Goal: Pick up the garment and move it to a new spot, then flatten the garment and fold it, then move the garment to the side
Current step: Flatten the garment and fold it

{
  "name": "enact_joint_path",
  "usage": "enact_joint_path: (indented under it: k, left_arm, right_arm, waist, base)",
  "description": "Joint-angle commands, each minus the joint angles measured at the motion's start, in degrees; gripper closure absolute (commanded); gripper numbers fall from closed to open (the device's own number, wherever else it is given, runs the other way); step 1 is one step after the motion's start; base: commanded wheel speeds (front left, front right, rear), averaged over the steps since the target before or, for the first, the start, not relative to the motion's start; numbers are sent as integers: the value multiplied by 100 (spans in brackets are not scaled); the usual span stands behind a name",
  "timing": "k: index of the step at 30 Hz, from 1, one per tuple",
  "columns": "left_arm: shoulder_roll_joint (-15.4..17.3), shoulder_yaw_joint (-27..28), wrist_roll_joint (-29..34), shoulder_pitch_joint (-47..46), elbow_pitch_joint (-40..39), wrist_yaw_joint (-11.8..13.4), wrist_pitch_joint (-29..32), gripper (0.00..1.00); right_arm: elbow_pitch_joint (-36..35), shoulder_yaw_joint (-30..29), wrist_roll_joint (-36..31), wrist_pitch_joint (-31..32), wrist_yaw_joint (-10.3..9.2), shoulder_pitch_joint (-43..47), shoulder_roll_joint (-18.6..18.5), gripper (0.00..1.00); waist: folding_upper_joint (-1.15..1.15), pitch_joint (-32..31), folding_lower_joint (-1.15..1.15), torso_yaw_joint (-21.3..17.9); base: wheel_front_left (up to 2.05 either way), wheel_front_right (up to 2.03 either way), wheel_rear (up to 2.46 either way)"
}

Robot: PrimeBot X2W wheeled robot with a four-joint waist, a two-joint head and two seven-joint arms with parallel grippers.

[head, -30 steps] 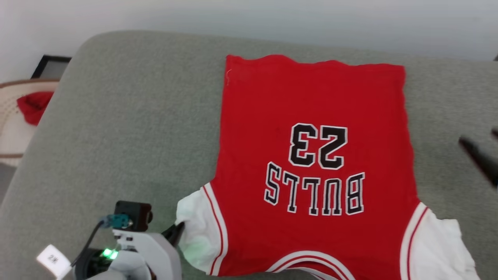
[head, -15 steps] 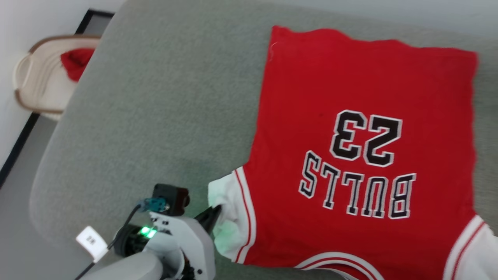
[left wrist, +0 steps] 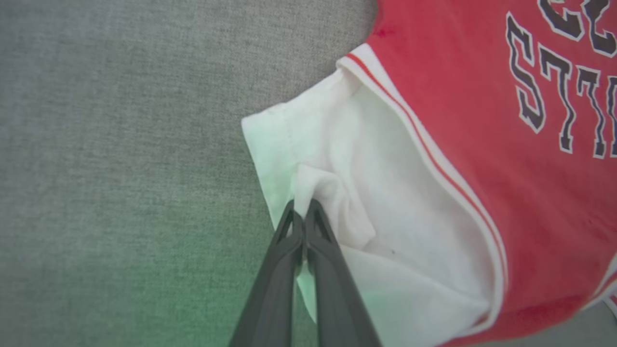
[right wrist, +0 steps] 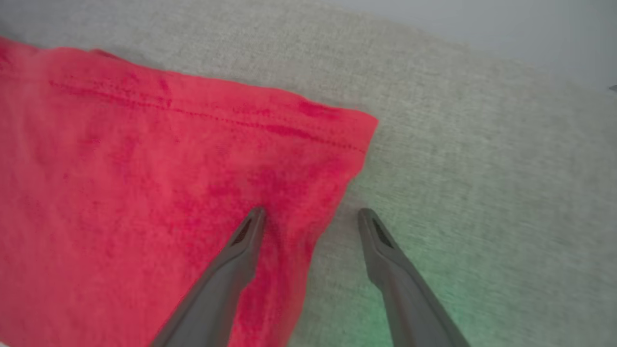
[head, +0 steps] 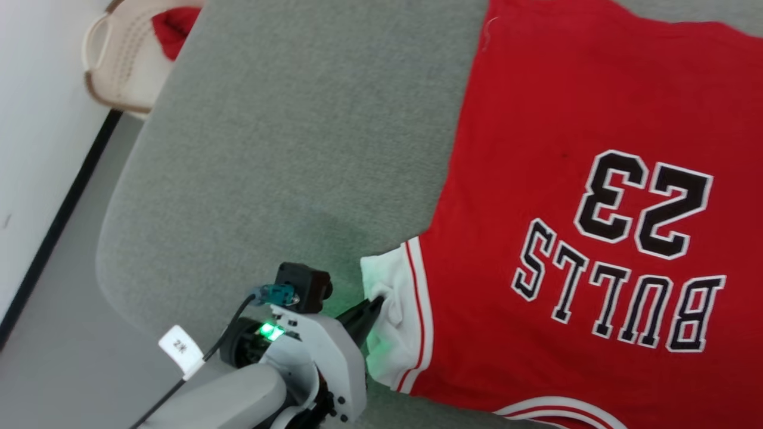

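Head cam sits up high and looks steeply down, tilted, so the grey cushion (head: 268, 149) runs diagonally, with floor (head: 59, 357) on the left and the garment (head: 566, 119) on the right. Left wrist cam is really close, looking along the fingers of the left gripper (left wrist: 302, 208) onto the white sleeve (left wrist: 385, 193). That's the same sleeve the head cam has at bottom centre. Right wrist cam is close too, looking along the fingers of the right gripper (right wrist: 311, 212) over the garment's red hem corner toward the wall (right wrist: 482, 24).
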Motion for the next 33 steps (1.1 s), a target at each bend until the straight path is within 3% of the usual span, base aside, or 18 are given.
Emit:
enact_joint_path:
  k: [1, 6, 7, 8, 9, 10, 21, 27, 33]
  left_arm:
    - [-58, -14, 6, -30, 88, -50, -24, 100]
    - [-166, -7, -52, -42, 280, -195, -53, 100]
    - [-178, -12, -54, -43, 322, -215, -58, 100]
    - [-178, -12, -54, -43, 322, -215, -58, 100]
    - [-196, -9, -63, -39, 350, -243, -65, 100]
    - [-212, -5, -63, -37, 376, -249, -67, 100]
    - [-225, 67, -154, 26, 670, -363, -140, 100]
    - [-99, 132, -212, 108, 776, -307, -180, 100]
    - [117, 194, -284, 238, 816, -233, -195, 100]
  right_arm:
    - [209, -8, -99, 86, -4, -121, 31, 0]
    - [1002, -210, -386, 416, -4, -280, 235, 0]
    - [1186, -262, -471, 512, -4, -315, 253, 13]
    - [1186, -262, -471, 512, -4, -315, 253, 13]
    - [1339, -305, -520, 597, -5, -342, 279, 91]
    - [1493, -365, -629, 678, -5, -371, 282, 100]
    - [1849, -685, -1100, 517, 0, -833, 611, 100]
    - [1329, -290, -810, 606, 0, -836, 736, 100]
    - [427, 283, -153, 776, -1, -517, 610, 100]
  waist:
    - [0, 184, 0, 212]
    - [0, 219, 0, 300]
    - [0, 221, 0, 315]
    - [0, 221, 0, 315]
    - [0, 222, 0, 327]
    - [0, 223, 0, 336]
    - [0, 96, 0, 147]
    - [0, -168, 0, -215]
    - [0, -489, 0, -671]
  base:
    - [0, 0, 0]
    - [0, 0, 0]
    - [0, 0, 0]
    - [0, 0, 0]
    - [0, 0, 0]
    - [0, 0, 0]
    - [0, 0, 0]
    - [0, 0, 0]
    - [0, 0, 0]
